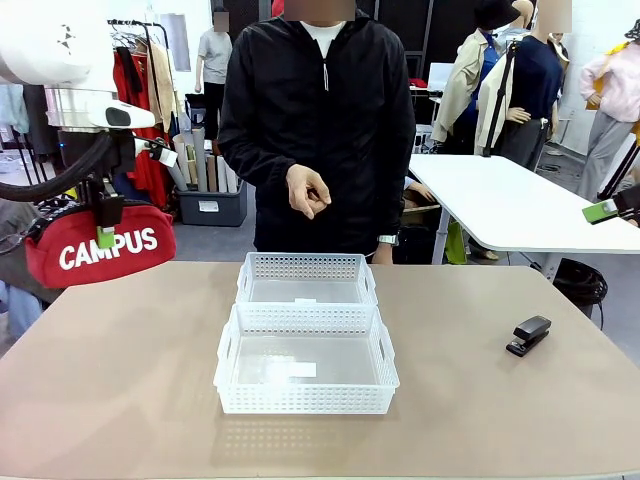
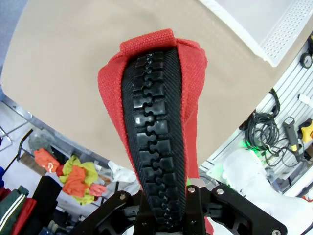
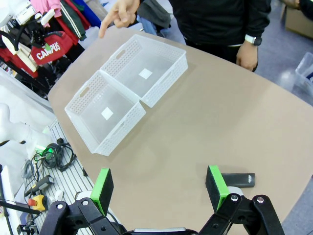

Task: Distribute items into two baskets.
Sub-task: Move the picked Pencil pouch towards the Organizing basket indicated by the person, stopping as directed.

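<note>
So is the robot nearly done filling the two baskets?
Not nearly. Done: nothing, the near basket and far basket hold no items. In hand: the left pincer grips the red pouch up in the air. To do: the stapler lies on the table near the open right pincer; both things need dropping in.

You're looking at a tan table with rounded corners. The far basket, white with lattice walls, stands around the table's middle, toward the person's edge. The near basket, a matching one, sits just on the robot's side of it. Their long sides touch and both stand squarely in line. Each has a small white sticker on its floor. The stapler, small and black, lies flat on the bare top toward the table's right edge, well apart from both baskets.
</note>
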`<state>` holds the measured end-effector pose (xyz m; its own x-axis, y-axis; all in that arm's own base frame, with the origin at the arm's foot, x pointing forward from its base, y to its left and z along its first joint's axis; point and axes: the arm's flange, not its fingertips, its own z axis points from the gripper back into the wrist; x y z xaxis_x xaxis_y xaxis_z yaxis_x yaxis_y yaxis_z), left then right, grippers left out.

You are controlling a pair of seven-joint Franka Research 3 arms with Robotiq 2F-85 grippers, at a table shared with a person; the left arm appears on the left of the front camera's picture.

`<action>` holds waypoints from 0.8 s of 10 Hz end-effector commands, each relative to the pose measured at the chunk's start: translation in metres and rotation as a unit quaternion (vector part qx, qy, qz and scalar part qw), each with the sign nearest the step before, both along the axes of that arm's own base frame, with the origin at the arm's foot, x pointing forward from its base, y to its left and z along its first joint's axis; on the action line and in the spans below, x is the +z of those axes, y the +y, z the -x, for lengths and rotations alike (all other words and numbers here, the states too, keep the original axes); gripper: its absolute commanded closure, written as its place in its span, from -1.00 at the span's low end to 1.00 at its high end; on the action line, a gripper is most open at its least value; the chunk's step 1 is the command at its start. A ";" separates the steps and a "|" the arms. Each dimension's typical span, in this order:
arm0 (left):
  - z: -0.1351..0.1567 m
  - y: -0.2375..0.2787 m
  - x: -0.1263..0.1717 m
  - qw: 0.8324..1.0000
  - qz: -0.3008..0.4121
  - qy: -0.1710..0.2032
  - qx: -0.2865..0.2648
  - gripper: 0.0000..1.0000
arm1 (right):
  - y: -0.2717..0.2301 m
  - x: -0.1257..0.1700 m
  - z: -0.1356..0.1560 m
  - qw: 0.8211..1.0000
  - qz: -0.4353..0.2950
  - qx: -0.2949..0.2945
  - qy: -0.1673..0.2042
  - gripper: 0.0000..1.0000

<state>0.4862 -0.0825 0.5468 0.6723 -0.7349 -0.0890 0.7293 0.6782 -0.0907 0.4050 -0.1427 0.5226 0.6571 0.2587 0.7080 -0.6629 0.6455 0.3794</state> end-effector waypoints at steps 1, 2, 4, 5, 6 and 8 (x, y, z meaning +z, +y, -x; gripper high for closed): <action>0.002 -0.001 0.003 1.000 -0.001 0.001 0.006 1.00 | 0.001 0.002 -0.001 1.000 -0.001 0.001 -0.004 -1.00; 0.002 -0.001 0.003 1.000 -0.001 0.001 0.006 1.00 | 0.001 0.002 -0.001 1.000 -0.001 0.001 -0.004 -1.00; 0.002 -0.001 0.003 1.000 -0.001 0.001 0.006 1.00 | 0.001 0.002 -0.001 1.000 -0.001 0.001 -0.004 -1.00; 0.002 -0.001 0.003 1.000 -0.001 0.001 0.006 1.00 | 0.001 0.002 -0.001 1.000 -0.001 0.001 -0.004 -1.00; 0.002 -0.001 0.003 1.000 -0.001 0.001 0.006 1.00 | 0.001 0.002 -0.001 1.000 -0.001 0.001 -0.004 -1.00; 0.002 -0.001 0.003 1.000 -0.001 0.001 0.006 1.00 | 0.001 0.002 -0.001 1.000 -0.001 0.001 -0.004 -1.00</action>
<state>0.4862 -0.0825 0.5468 0.6724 -0.7348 -0.0890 0.7292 0.6782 -0.0907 0.4050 -0.1427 0.5227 0.6571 0.2587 0.7080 -0.6629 0.6455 0.3794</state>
